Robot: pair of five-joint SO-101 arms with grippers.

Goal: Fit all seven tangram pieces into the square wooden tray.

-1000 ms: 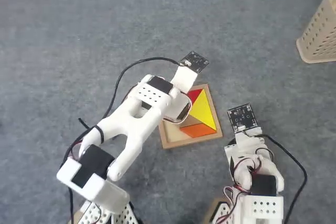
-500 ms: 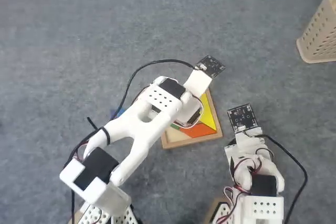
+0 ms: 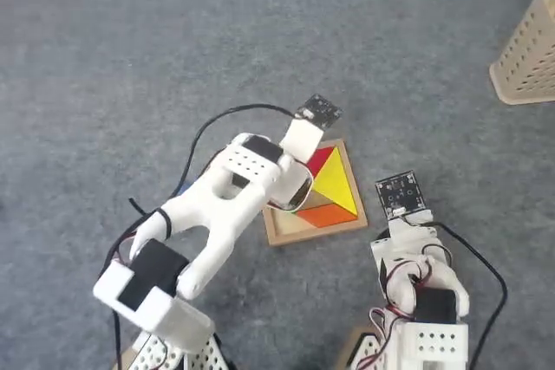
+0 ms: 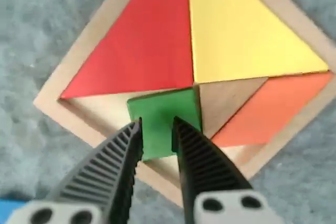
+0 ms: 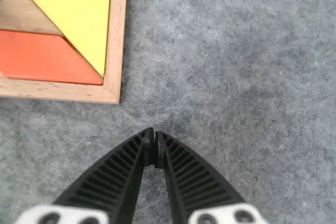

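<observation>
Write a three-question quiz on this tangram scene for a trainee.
1. True or false: the right gripper is shut, over bare carpet beside the tray.
2. Which piece is the left gripper poised over? A orange triangle, B green square, C purple parallelogram.
3. Fill in: the large triangle sharing an edge with the red triangle is ___.
Key: 1 true; 2 B; 3 yellow.
</observation>
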